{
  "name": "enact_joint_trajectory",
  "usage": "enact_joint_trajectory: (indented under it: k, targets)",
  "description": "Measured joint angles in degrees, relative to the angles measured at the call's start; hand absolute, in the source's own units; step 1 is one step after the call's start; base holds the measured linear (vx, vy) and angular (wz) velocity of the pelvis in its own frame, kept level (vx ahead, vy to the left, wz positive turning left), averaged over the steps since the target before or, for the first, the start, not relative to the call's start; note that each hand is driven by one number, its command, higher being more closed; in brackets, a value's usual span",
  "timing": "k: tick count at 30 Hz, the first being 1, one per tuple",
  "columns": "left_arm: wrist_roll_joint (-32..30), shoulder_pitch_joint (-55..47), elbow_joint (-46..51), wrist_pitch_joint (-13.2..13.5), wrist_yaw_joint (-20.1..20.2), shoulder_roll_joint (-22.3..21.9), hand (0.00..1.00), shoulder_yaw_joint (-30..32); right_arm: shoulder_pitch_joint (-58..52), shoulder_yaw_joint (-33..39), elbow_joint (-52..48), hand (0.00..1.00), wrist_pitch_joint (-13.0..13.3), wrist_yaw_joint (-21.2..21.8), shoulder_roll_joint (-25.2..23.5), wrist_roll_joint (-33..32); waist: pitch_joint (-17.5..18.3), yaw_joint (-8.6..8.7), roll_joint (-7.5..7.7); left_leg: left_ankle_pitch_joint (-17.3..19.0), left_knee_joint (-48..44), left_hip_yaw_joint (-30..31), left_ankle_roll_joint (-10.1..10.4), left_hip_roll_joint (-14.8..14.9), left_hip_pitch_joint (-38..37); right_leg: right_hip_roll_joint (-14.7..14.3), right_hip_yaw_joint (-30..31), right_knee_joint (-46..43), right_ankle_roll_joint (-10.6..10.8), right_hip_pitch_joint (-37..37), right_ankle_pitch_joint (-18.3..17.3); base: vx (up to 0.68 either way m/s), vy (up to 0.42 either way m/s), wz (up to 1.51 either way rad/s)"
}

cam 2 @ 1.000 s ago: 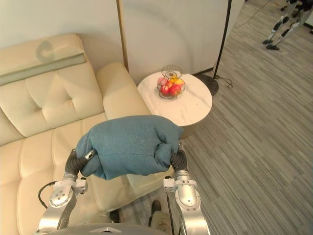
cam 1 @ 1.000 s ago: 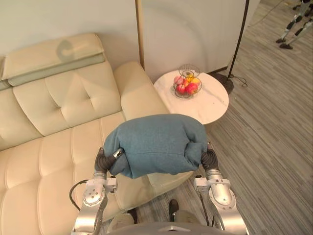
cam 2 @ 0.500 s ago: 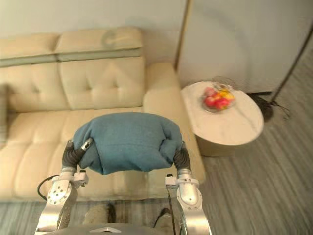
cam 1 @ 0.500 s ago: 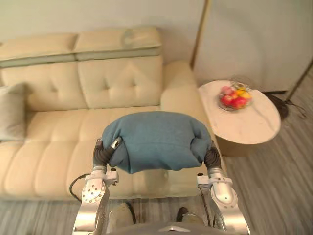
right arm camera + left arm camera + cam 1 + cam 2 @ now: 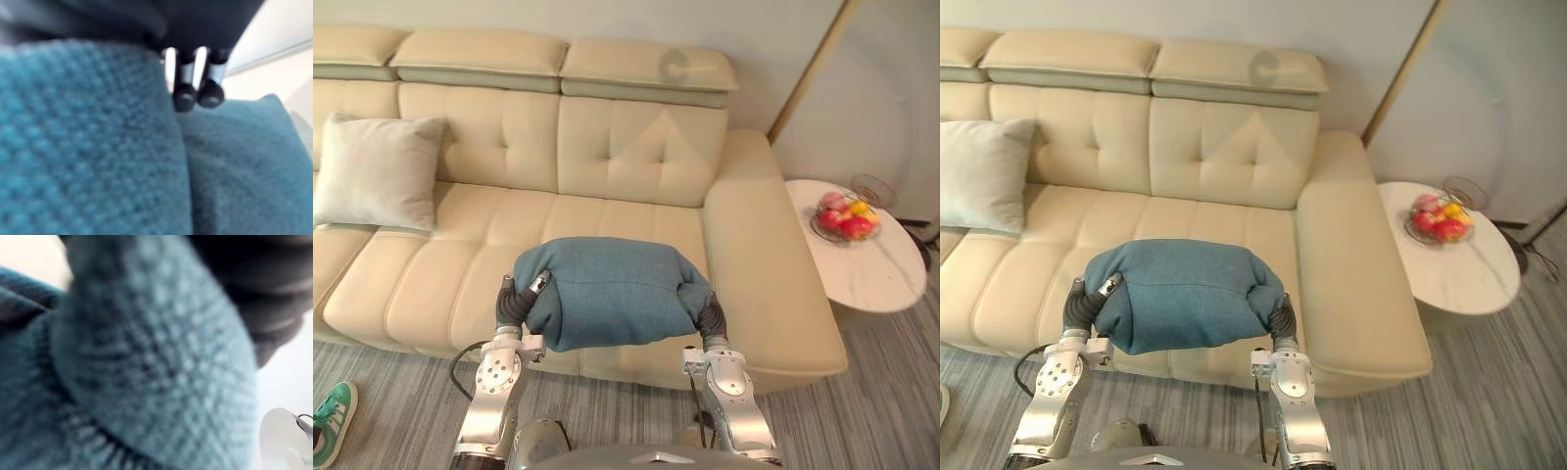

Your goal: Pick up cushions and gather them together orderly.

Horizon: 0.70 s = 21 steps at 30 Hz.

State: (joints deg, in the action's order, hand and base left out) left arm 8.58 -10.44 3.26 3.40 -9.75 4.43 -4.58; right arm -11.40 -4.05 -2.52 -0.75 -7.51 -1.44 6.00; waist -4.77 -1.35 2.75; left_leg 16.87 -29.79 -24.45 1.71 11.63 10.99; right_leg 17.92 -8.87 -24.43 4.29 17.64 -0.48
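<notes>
1. A blue cushion [image 5: 607, 294] hangs at lower centre, squeezed between the left hand [image 5: 512, 308] and the right hand [image 5: 711, 319], over the front edge of a cream sofa [image 5: 636, 157].
2. The right hand's fingers [image 5: 186, 95] dig their dark tips into a bunched fold of the cushion; the left hand's grip cannot be told, as fabric covers it.
3. Bare seat runs from a grey cushion [image 5: 377, 171], propped against the backrest at upper left, to the broad armrest [image 5: 764, 264] at right.
4. Past the armrest stands a round white side table [image 5: 881, 269] bearing a wire basket of fruit [image 5: 842, 217].
5. A green shoe [image 5: 333, 419] rests on the striped floor [image 5: 401, 392] at lower left.
</notes>
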Motion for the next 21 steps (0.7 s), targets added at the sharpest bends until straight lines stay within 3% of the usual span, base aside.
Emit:
enact_joint_trajectory:
  k: [1, 2, 5, 11, 15, 19, 20, 21]
  targets:
    - [-0.3, 0.1, 0.0, 0.0, 0.1, -0.2, 1.0, -0.1, 0.3, 0.2, -0.1, 1.0, 0.0, 0.0, 0.4, 0.0, 0.0, 0.43, 0.12, -0.1, 0.7, 0.1, -0.1, -0.4, -0.1, -3.4, 1.2, -1.1, 0.9, 0.3, -4.7, -0.06, 0.048, -0.22]
    - [-0.5, 0.2, 0.0, 0.0, 0.1, -0.4, 1.0, -0.1, 0.7, 0.2, -0.1, 1.0, 0.0, 0.0, 0.5, 0.0, -0.2, 0.63, 0.19, -0.1, 0.9, 0.3, -0.1, -0.4, -0.1, -5.6, 2.0, -0.6, 1.3, 0.4, -6.5, -0.03, 0.013, -0.14]
    - [-1.7, 1.8, 0.2, -0.4, 0.2, -1.2, 1.0, -0.7, 1.1, 0.3, -0.1, 1.0, 0.1, -0.1, 2.7, -0.2, -0.8, 2.51, -0.58, -1.6, 2.5, 4.4, 1.3, -1.1, 1.6, -8.2, 3.9, 0.4, 0.6, 0.2, -7.9, 0.04, -0.047, 0.25]
    - [-2.0, 2.3, 4.5, -0.6, 0.6, -2.1, 1.0, -4.2, -4.3, 2.1, -5.0, 1.0, 0.2, -0.2, 3.0, -1.6, -1.1, 2.94, -2.0, -4.1, 3.8, 11.7, 4.4, -1.4, 1.5, -7.6, -1.8, -2.8, 0.3, -3.6, -12.3, 0.17, -0.132, 0.63]
    - [-2.1, 1.8, 7.9, -0.6, 0.9, -2.1, 1.0, -4.2, -5.8, 2.1, -8.5, 1.0, 0.6, -0.2, 3.2, -2.1, -1.6, 1.28, -4.75, -6.1, -13.8, 12.0, 4.0, 3.3, 8.0, -9.4, -2.5, -3.6, 0.0, -6.5, -15.5, 0.12, -0.074, 0.09]
    - [-2.1, 1.8, 8.7, -0.6, 1.0, -2.2, 1.0, -4.1, -5.9, 1.8, -9.3, 1.0, 0.6, -0.7, 3.1, -2.3, -1.8, 0.95, -4.78, -11.7, -20.8, 11.9, 2.2, 5.4, 12.1, -9.7, 0.0, -2.0, -0.6, -6.8, -15.8, 0.08, 0.008, -0.26]
    - [-2.1, 1.7, 8.5, -0.6, 1.3, -2.2, 1.0, -4.3, -6.1, 2.1, -10.3, 1.0, 0.6, -1.1, 3.3, -2.3, -2.1, 0.63, -4.3, -7.4, -19.8, 12.7, 2.5, 5.2, 12.2, -10.0, 1.2, -0.5, -0.4, -7.3, -15.2, 0.1, 0.059, -0.39]
    - [-2.1, 1.7, 8.4, -0.6, 1.4, -2.2, 1.0, -4.5, -6.1, 2.2, -10.4, 1.0, 0.6, -1.4, 3.3, -2.3, -2.1, 0.62, -4.32, -5.5, -18.3, 13.2, 2.5, 4.7, 12.0, -10.1, 1.6, 0.1, -0.2, -7.5, -15.0, 0.12, 0.119, -0.52]
